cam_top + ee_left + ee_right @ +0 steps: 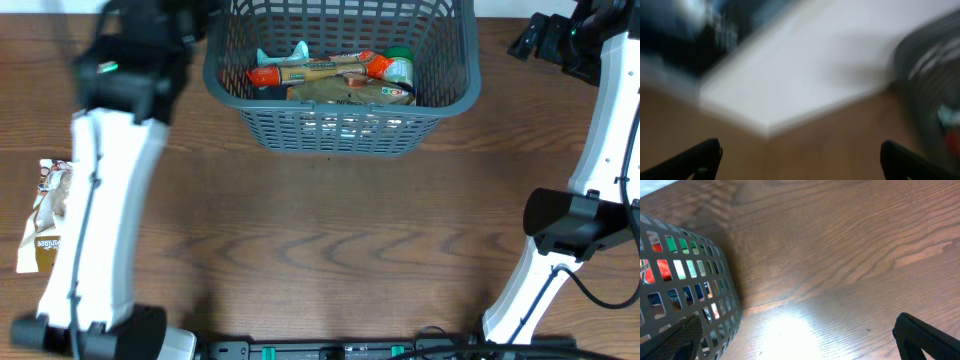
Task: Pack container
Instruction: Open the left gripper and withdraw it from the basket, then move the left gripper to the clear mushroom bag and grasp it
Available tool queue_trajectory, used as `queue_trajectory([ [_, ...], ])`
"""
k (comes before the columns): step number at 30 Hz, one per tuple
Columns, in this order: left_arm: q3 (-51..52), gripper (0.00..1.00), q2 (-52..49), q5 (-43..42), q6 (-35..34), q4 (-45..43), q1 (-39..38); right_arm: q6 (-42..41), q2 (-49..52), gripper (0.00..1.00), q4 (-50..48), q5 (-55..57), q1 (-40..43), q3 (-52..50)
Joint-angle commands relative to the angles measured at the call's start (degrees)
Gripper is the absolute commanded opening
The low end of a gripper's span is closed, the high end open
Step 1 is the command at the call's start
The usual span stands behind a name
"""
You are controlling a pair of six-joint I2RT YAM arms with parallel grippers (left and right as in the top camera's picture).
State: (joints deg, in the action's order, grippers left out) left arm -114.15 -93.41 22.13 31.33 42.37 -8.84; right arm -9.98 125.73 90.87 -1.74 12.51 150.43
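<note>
The grey-blue lattice basket (340,128) stands at the table's far middle and holds several food packets (335,78), among them orange, tan and green ones. Its slotted wall shows at the left of the right wrist view (687,295). A tan and white food packet (48,215) lies on the table at the far left. My left gripper (800,160) is open and empty; its view is blurred, with the basket a blur at the right (935,80). In the overhead view the left arm's end (135,60) sits just left of the basket. My right gripper (800,337) is open and empty over bare table right of the basket.
The wooden table (340,250) carries both arm bases at its front corners. The right arm's wrist (560,40) is at the far right. A white surface (805,70) beyond the table edge crosses the middle of the left wrist view.
</note>
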Motion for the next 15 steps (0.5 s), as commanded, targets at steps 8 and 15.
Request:
queue_trajectory([
  [8, 0.63, 0.98, 9.94, -3.74, -37.13, 37.73, 29.31, 0.85, 0.0, 0.99, -0.02, -0.26, -0.61, -0.13],
  [15, 12.41, 0.98, 9.9, -22.64, -19.67, 30.88, 44.5, 0.87, 0.0, 0.99, -0.02, -0.24, -0.61, -0.13],
])
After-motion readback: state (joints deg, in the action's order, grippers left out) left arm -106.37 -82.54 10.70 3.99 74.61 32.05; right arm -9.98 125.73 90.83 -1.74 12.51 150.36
